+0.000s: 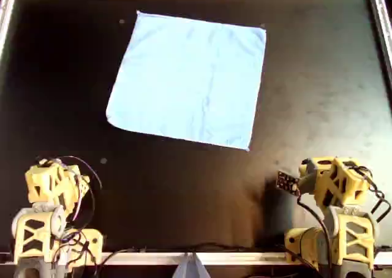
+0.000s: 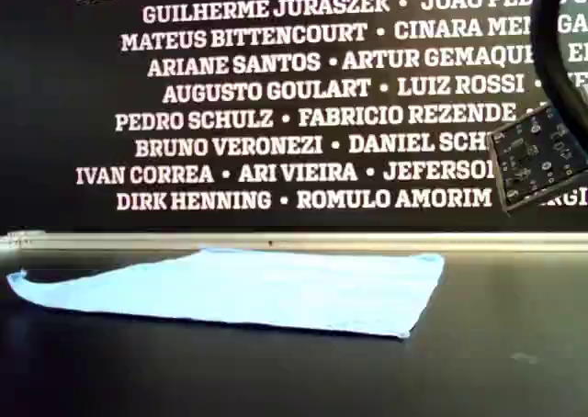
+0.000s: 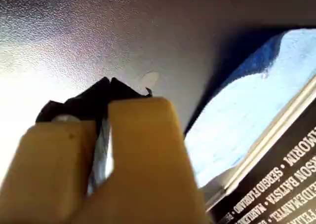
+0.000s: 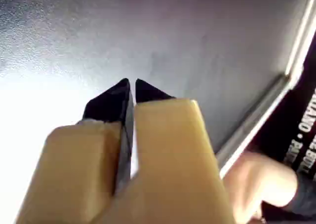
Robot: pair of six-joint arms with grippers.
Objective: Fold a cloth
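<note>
Black counter (image 1: 318, 94) with a pale metal rim, white names printed on the dark wall behind; the cloth (image 1: 190, 79) lies spread flat and slightly skewed toward the far side in the overhead view, well apart from both arms parked at the near edge. Left gripper (image 3: 106, 86): black fingers (image 3: 89, 98) pressed together, nothing between them, cloth off to one side and untouched. Right gripper (image 4: 132, 86): fingers (image 4: 111, 100) all but closed, a hairline gap, empty, over bare counter.
</note>
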